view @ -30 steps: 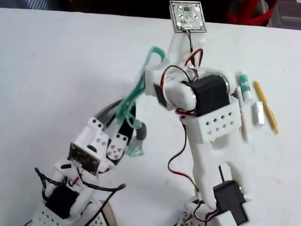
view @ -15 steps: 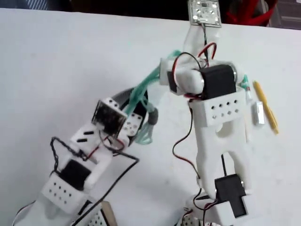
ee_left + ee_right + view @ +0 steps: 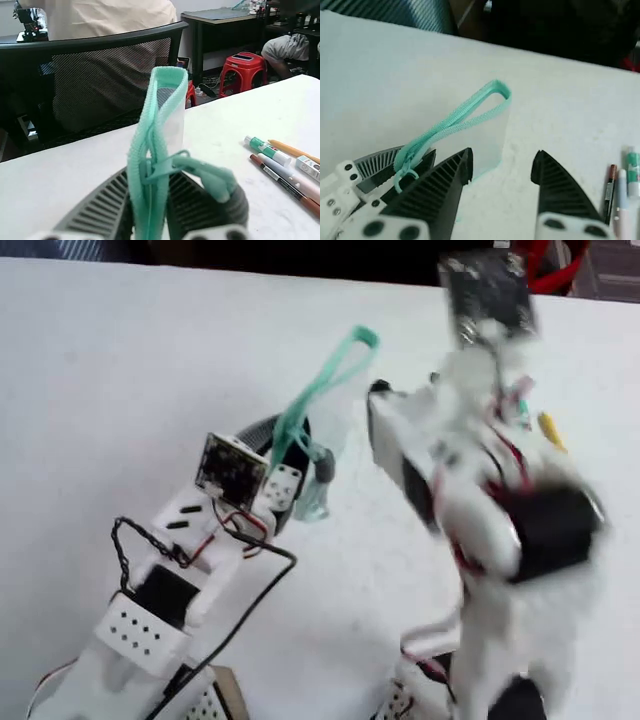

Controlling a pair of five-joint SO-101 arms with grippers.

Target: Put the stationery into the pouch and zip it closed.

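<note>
Left tool (image 3: 150,202) is clamped on the pouch (image 3: 167,112) at the zipper-pull end, ribbed fingers squeezing either side. That looks like an anchoring hold, so the pouch can't slide or flop when something is pushed into it. The pouch stands on its edge on the counter (image 3: 120,360), with the mint zipper (image 3: 455,120) facing up and its two tapes parted into a slim loop at the far end. The mouth is open, though only narrowly. The zipper pull (image 3: 402,180) hangs right by the gripping fingers, which I'd read as fully unzipped.

Right tool (image 3: 502,155) sits just beside the pouch's free end with its jaws spread wide and nothing between them. My guess is it's about to fetch something or widen that mouth.

Out past it, the stationery (image 3: 282,167) lies in a tidy row on the counter, well apart from the pouch. There's a green-capped stick (image 3: 266,150), an orange pencil (image 3: 295,150) and a couple of pens alongside, none of them in the pouch. So loading hasn't started yet, and zipping comes last.
</note>
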